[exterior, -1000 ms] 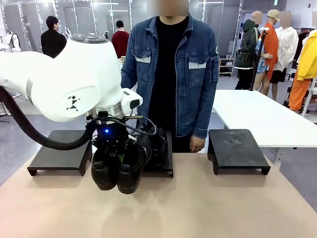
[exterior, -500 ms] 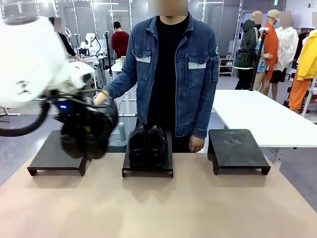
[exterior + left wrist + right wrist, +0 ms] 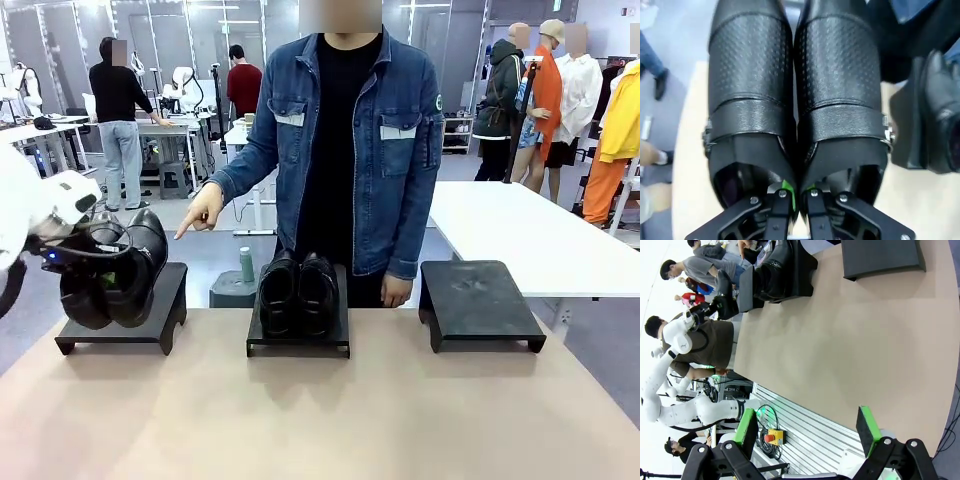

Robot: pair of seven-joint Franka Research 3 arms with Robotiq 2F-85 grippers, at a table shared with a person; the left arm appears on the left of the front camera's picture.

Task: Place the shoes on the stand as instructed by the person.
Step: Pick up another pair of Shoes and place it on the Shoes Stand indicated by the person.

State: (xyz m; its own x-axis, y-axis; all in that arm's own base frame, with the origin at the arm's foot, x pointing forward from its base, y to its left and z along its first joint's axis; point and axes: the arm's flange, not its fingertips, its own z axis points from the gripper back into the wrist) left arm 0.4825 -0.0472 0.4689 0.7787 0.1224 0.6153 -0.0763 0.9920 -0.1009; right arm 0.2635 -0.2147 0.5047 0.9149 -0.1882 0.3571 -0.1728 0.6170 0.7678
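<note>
Left hand (image 3: 88, 262) at far left of front frame, clamped on inner edges of shoe pair (image 3: 112, 270), heels hanging down over left stand (image 3: 125, 312). Left wrist frame: fingers (image 3: 781, 200) pinch both shoes (image 3: 795, 95) together. Second pair (image 3: 297, 292) on middle stand (image 3: 298, 340). Person's hand (image 3: 203, 209) points down-left. Right hand (image 3: 807, 432) spread wide, empty. No legible writing. Left arm mostly cut off.

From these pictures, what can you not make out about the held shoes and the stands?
- Front view: the left hand's fingers are partly hidden by the held shoes, so its grip is not fully visible there.
- Front view: whether those shoes touch the left stand is unclear.
- Left wrist view: the shoes cover the stand beneath.
- Front view: the marks on the right stand are too faint to read.
</note>
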